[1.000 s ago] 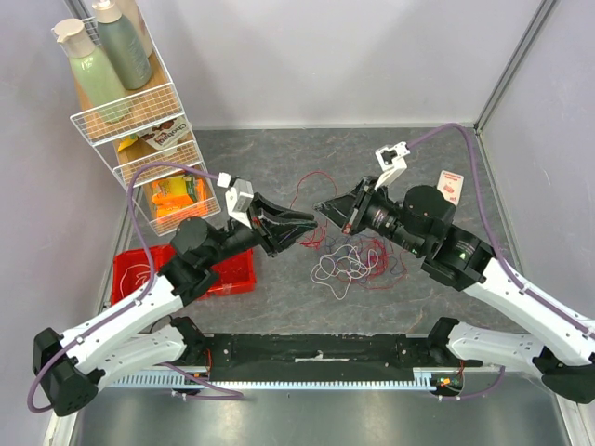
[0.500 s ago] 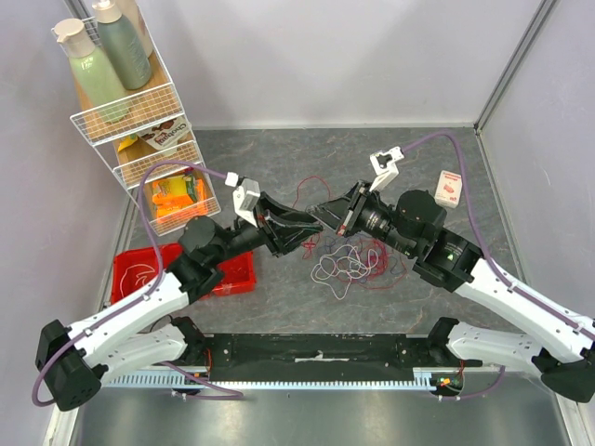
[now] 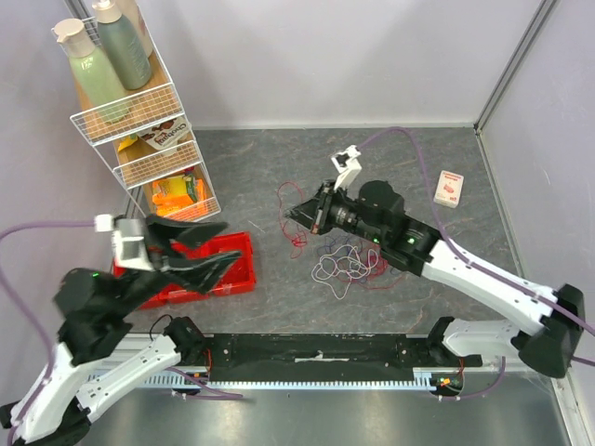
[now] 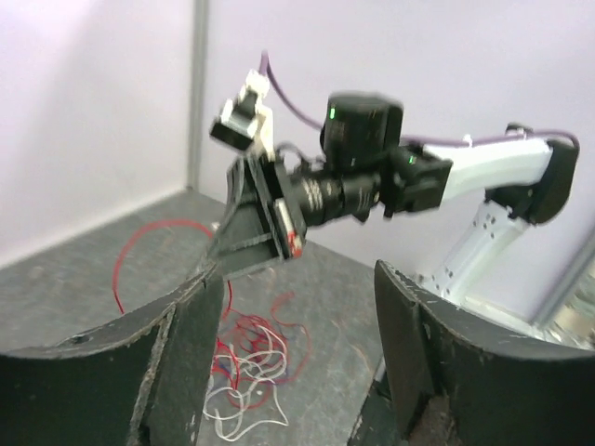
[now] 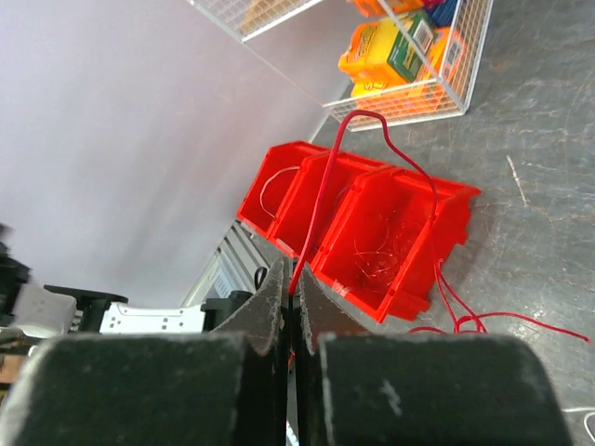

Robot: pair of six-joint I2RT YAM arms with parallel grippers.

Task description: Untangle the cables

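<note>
The right gripper [image 5: 291, 281] pinches a red cable [image 5: 322, 190], its far end on the table. The left gripper [image 3: 230, 241] gapes empty, blurred.

The cables [image 3: 349, 265] lie mid-table, the bin [image 3: 242, 279] to their left, the rack [image 3: 139, 130] behind the bin.

No readable text, rack package [image 3: 167, 137] print too small

Cables [image 3: 351, 266] red, white; bins [image 3: 244, 281] red; tabletop [image 3: 251, 177] grey, marbled; rack [image 3: 125, 111] white.
</note>
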